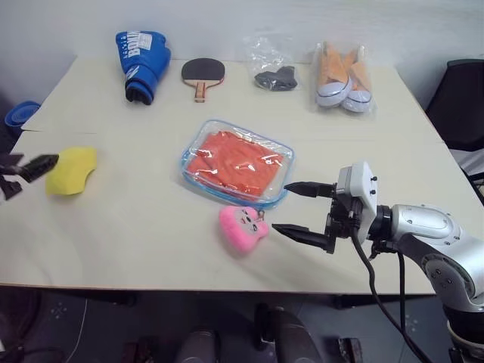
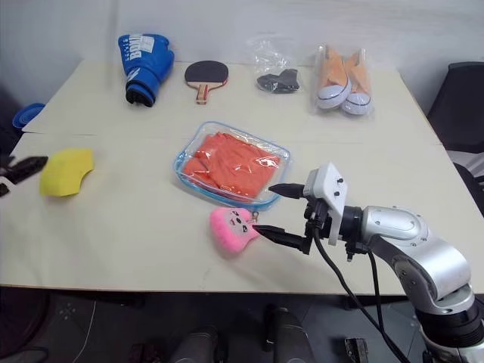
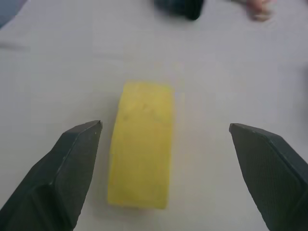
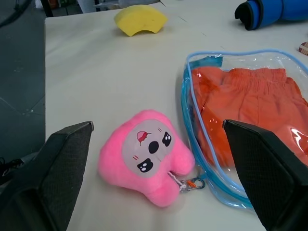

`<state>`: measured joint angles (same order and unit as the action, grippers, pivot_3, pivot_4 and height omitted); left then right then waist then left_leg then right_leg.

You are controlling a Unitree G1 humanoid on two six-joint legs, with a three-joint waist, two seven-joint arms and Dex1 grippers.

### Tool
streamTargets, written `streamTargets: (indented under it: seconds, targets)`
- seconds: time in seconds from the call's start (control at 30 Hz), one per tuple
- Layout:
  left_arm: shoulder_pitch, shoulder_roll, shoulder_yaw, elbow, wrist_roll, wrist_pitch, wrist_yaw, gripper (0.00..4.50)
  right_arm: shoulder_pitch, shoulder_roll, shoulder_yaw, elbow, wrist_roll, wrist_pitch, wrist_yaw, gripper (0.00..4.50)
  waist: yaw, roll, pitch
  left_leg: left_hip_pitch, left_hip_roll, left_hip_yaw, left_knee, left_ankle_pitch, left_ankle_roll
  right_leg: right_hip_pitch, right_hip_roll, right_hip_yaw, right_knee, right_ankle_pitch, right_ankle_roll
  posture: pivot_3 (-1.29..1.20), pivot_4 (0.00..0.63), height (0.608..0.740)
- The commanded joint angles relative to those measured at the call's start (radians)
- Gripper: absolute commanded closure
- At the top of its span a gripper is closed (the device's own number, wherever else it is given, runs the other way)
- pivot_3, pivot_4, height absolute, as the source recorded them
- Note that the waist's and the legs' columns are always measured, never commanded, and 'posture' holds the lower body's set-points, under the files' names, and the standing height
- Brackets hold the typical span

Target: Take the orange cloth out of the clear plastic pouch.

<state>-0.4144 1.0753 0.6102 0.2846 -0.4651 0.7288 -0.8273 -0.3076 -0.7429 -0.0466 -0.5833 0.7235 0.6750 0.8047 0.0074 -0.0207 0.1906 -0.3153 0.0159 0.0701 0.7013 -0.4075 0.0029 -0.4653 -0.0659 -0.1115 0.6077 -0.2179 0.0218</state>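
Pouch: clear plastic pouch (image 1: 237,162) with light-blue trim lies flat at the middle of the table (image 1: 136,227), zipper edge shut all round as far as can be seen.
Cloth: orange cloth (image 1: 236,161) sits folded inside the pouch, fully enclosed.
Charm: pink plush charm (image 1: 243,228) rests on the table at 6 o'clock from the pouch, its clasp loose beside the pouch edge.
Right gripper: right gripper (image 1: 304,211) hovers at 4 o'clock from the pouch, fingers spread wide, released, grasping nothing; one fingertip near the pouch corner, the other just beside the charm.
Left gripper: left gripper (image 3: 163,144) at the 9 o'clock table edge, fingers spread wide, released, pointing at the sponge.
Sponge: yellow sponge (image 1: 72,169) lies at 9 o'clock from the pouch, apart from the left fingers.
Far edge: blue boxing glove (image 1: 141,63) at 11 o'clock, paddle (image 1: 202,74) at 12 o'clock, bagged dark item (image 1: 275,76) and bagged shoes (image 1: 342,79) toward 1 o'clock.
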Motion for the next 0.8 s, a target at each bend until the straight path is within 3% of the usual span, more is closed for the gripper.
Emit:
streamTargets:
  seconds: [0.03,0.17,0.33,0.4,0.53,0.8]
  targets:
    - [0.027,0.047,-0.029,-0.126,-0.074,-0.041,-0.186,0.02,-0.004,-0.009,-0.025,-0.016,-0.003,-0.023,0.008,0.0,0.004,0.0,0.0,0.0,0.0,0.0,0.0,0.0,0.0,0.0,0.0,0.0,0.0,0.0,0.0,0.0,0.15,0.74]
    - [0.033,0.096,-0.17,-0.245,-0.038,-0.174,-0.348,0.02,-0.003,-0.017,-0.043,-0.014,0.006,-0.016,0.009,0.0,0.008,0.0,0.0,0.0,0.0,0.0,0.0,0.0,0.0,0.0,0.001,0.0,0.001,0.0,0.0,0.0,0.15,0.74]
    - [-0.195,0.019,-0.538,-0.201,0.252,-0.534,-0.354,0.02,0.018,-0.025,-0.07,-0.024,0.01,-0.012,0.001,0.0,0.02,0.002,0.001,0.0,-0.001,0.001,0.0,0.0,0.001,0.0,0.002,0.001,-0.001,0.0,0.0,0.0,0.15,0.74]
    - [-0.308,-0.051,-0.634,-0.12,0.339,-0.651,-0.346,0.02,0.022,-0.021,-0.073,-0.028,0.01,-0.009,-0.008,0.0,0.022,0.002,0.001,-0.001,-0.001,0.002,0.0,0.0,0.001,0.001,0.003,0.002,0.001,0.0,0.0,0.0,0.15,0.74]
    - [-0.527,-0.191,-0.82,0.21,0.576,-1.08,-0.283,0.02,0.044,-0.015,-0.079,-0.057,0.013,-0.004,-0.034,0.0,0.018,0.001,0.001,-0.003,-0.002,0.01,0.0,0.001,0.002,0.001,0.004,0.001,0.0,0.0,0.001,0.0,0.15,0.74]
    - [-0.736,-0.342,-0.951,0.628,0.766,-1.417,-0.164,0.02,0.093,-0.009,-0.105,-0.109,0.021,0.002,-0.1,0.0,0.009,0.001,0.001,-0.002,-0.001,0.017,-0.001,-0.001,0.005,0.0,0.004,0.003,-0.001,0.002,0.003,0.0,0.15,0.74]
